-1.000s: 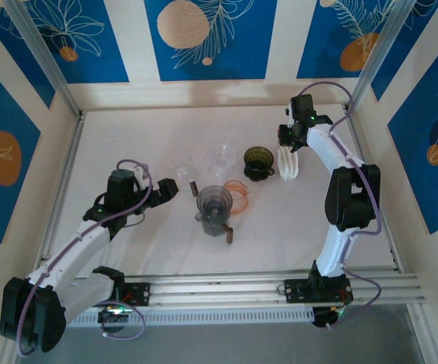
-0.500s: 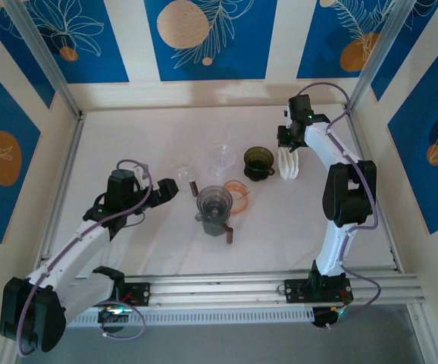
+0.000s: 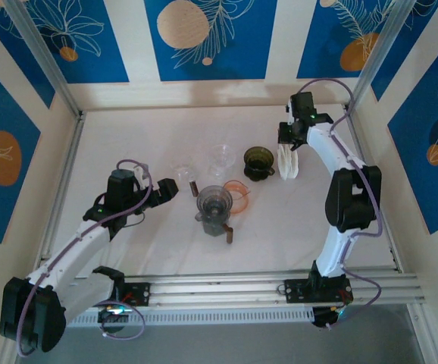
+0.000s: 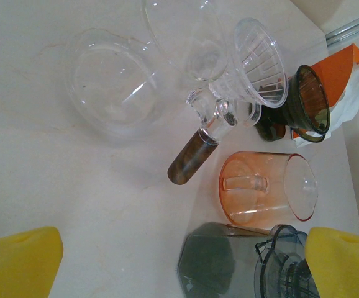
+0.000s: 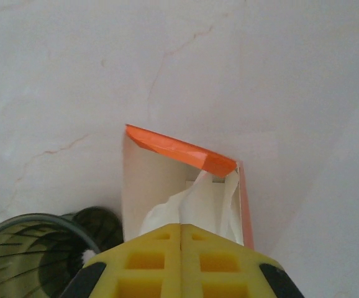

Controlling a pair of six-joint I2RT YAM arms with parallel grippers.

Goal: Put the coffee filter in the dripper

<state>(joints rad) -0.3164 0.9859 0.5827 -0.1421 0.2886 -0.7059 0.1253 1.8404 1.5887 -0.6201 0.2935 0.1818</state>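
While left tool (image 3: 167, 189) sits released, right tool (image 5: 181, 231) is clenched on filter (image 5: 195, 195); next: lift it to green dripper (image 5: 30, 248).

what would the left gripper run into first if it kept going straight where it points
Probably the wooden handle on the clear glassware, lying nearly dead ahead of the open left gripper, though depth is unclear.

The right tool (image 5: 181, 231) hides the near part of the paper filters (image 5: 195, 197); the green dripper (image 5: 27, 251) is cut off at the corner.
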